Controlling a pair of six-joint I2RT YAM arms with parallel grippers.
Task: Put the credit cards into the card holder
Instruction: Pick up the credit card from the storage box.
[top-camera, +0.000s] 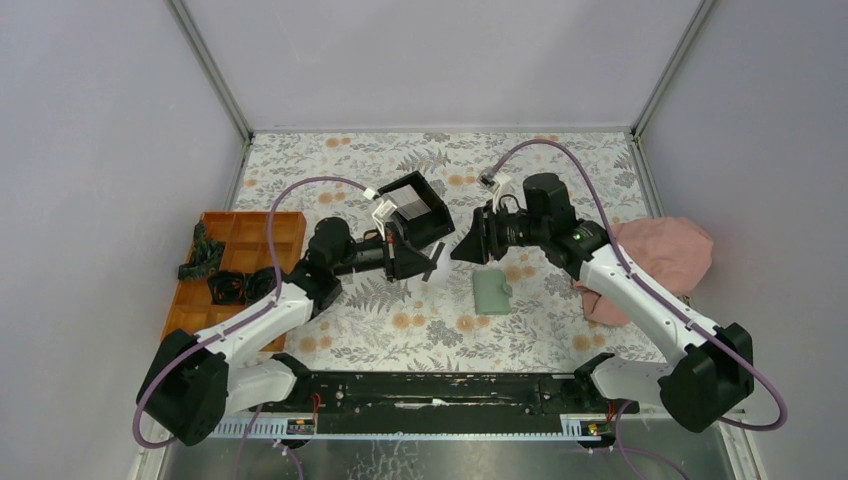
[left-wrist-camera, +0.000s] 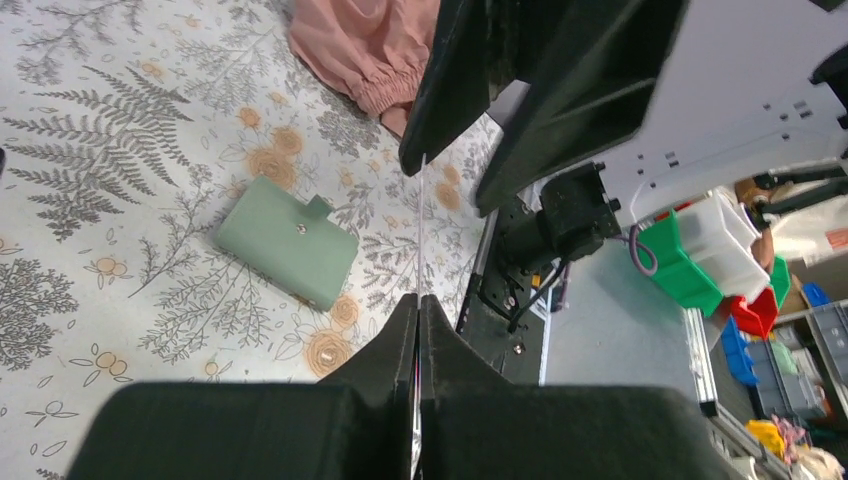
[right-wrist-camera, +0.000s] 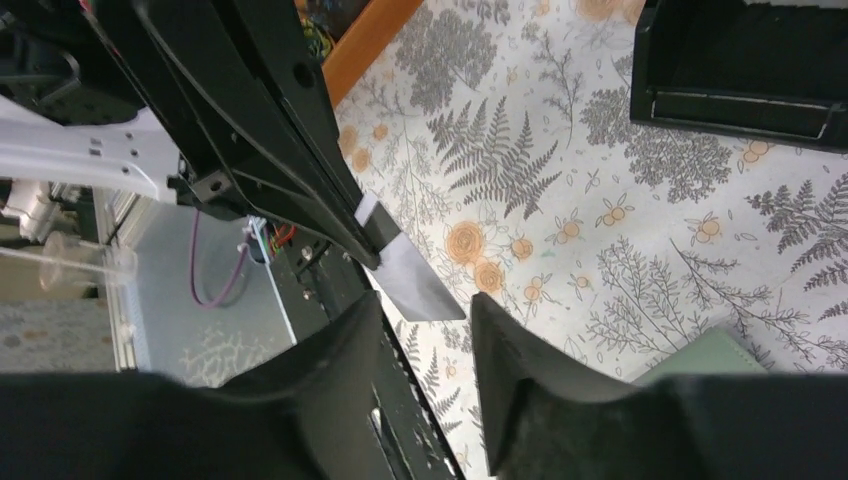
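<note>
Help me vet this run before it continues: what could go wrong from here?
1. The left jaws pinch the card by only one end in mid-air, so it could slip or twist.
2. The card holder lies closed with its flap unsnapped, so the card cannot go in until it is opened.

Overhead and close wrist views share card holder (top-camera: 492, 292).
</note>
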